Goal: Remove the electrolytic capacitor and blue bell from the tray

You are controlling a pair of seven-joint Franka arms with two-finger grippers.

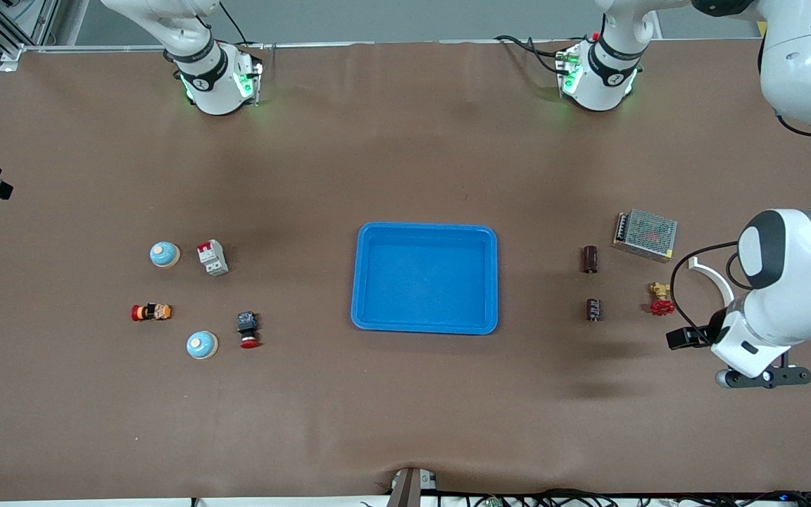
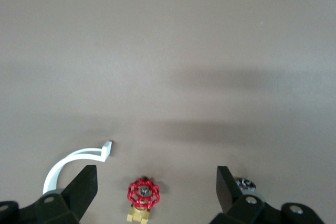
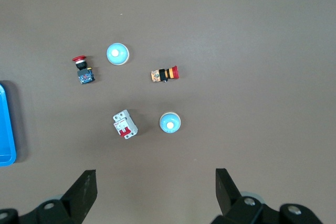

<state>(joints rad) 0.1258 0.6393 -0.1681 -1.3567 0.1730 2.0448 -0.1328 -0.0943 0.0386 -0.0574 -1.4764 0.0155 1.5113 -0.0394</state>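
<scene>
The tray (image 1: pixel 425 227) sits mid-frame in the front view, and you'll find it empty. Lowest in that frame, one blue bell (image 1: pixel 202 344) lies toward the right arm's end and one electrolytic capacitor (image 1: pixel 593 310) toward the left arm's. A second bell (image 1: pixel 165 254) and second capacitor (image 1: pixel 590 259) sit higher up. The left gripper (image 2: pixel 157 187) is spread wide and empty over the red valve (image 2: pixel 143 192), nearest the capacitors. The right gripper (image 3: pixel 156 190), equally wide and empty, shows at the front view's left edge, above the bells. By my reading, nothing is left to remove from the tray.

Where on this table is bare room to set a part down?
Inside the shallow bright-blue plastic tray, which holds nothing; bare brown tabletop nearer the camera. Crowded: two pale-blue bells among switches; two dark cylindrical capacitors beside a red-handled valve.
</scene>
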